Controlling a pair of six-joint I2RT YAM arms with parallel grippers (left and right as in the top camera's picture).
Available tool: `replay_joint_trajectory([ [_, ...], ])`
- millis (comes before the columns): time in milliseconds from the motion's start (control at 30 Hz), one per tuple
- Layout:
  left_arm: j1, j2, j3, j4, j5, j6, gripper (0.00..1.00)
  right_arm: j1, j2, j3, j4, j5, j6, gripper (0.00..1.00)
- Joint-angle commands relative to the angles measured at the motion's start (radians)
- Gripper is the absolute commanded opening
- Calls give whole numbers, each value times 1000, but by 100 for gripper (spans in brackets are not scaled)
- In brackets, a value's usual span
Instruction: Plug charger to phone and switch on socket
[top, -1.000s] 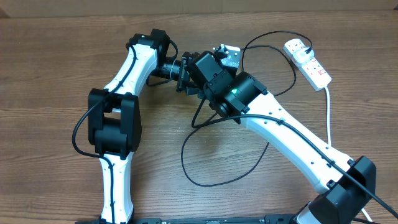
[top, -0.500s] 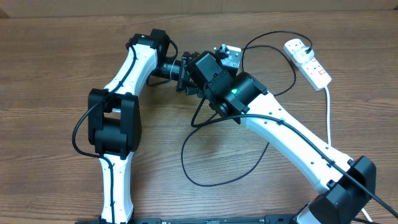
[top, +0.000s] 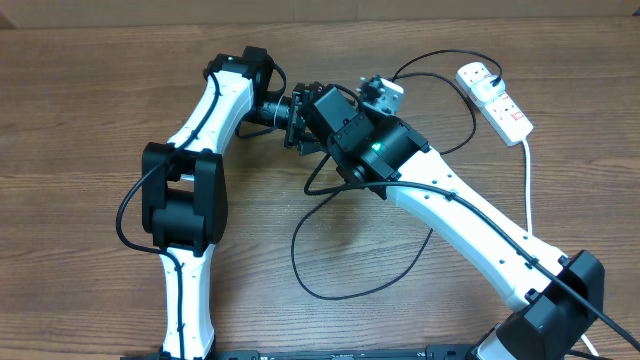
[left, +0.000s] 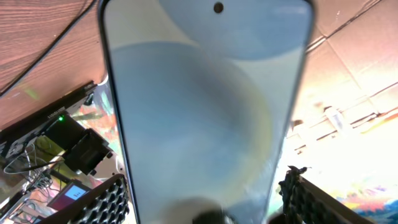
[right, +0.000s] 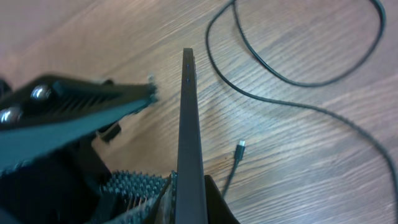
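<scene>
R gripper (right: 186, 202): mine, clamped on phone (right: 188, 118) faces; phone edge-on above table (right: 329, 180).
L gripper (left: 202, 202): pads flank phone's long edges; can't tell if gripping.
Charger (right: 280, 81): loops on table; connector tip (right: 240, 147) free, open wood around.
Socket (top: 496, 100): far R, well apart.

Overhead, we see none of the phone (top: 387, 92); the right arm (top: 450, 200) hides it. The left wrist view shows it blurred, its lower end cut off.
</scene>
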Motion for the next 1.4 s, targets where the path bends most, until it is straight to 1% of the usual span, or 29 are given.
replay_joint_trajectory([
  [0, 0, 6, 29, 1, 30, -8, 74, -5, 0, 16, 7, 66, 307, 4],
  [133, 0, 6, 29, 1, 23, -9, 81, -5, 0, 16, 5, 65, 533, 4],
  [267, -1, 6, 29, 1, 23, -9, 82, -5, 0, 16, 7, 54, 704, 7],
  [333, 0, 6, 29, 1, 23, -9, 82, -5, 0, 16, 9, 18, 755, 9],
  [467, -1, 6, 29, 1, 23, -10, 82, -5, 0, 16, 37, 0, 775, 6],
  [600, -1, 6, 29, 1, 23, -14, 77, -5, 0, 16, 42, -8, 926, 6],
  [700, -1, 6, 29, 1, 23, -36, 66, -5, 0, 16, 42, -39, 1056, 4],
  [733, -1, 6, 29, 1, 23, -43, 60, -5, 0, 16, 42, -56, 1099, 4],
  [833, -1, 6, 29, 1, 23, -72, 45, -5, 0, 16, 72, -76, 1109, 4],
  [900, -1, 6, 29, 1, 23, -87, 40, -5, 0, 16, 91, -76, 1109, 4],
  [967, -1, 6, 29, 1, 23, -89, 39, -5, 0, 16, 104, -75, 1109, 4],
  [1067, 0, 6, 29, 1, 23, -88, 35, -5, 0, 16, 119, -75, 1109, 4],
  [1200, 1, 6, 29, 1, 23, -89, 32, -5, 0, 16, 124, -75, 1110, 4],
  [1267, 1, 6, 29, 1, 23, -89, 29, -5, 0, 16, 120, -75, 1110, 4],
  [1367, 1, 6, 29, 1, 24, -106, 27, -5, 0, 16, 120, -75, 1110, 4],
])
